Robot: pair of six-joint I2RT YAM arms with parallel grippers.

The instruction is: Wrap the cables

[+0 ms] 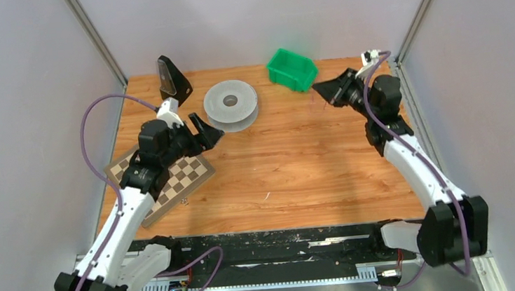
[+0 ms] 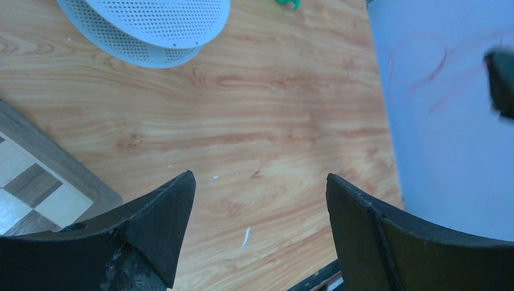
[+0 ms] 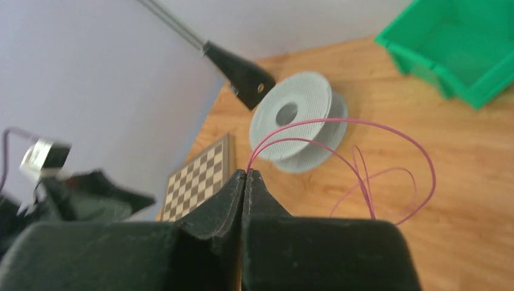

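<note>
A thin pink cable runs in loose loops over the table from the tips of my right gripper, which is shut on its end. That gripper hangs at the back right, pointing left toward the grey reel. The reel lies flat on its disc at the back centre. My left gripper stands wide open just left of the reel, raised off the table. Nothing lies between its fingers; only bare wood shows there, with the reel at the upper left.
A green bin sits at the back, right of the reel. A chessboard lies under the left arm near the left edge. Lilac walls close in the left, right and back sides.
</note>
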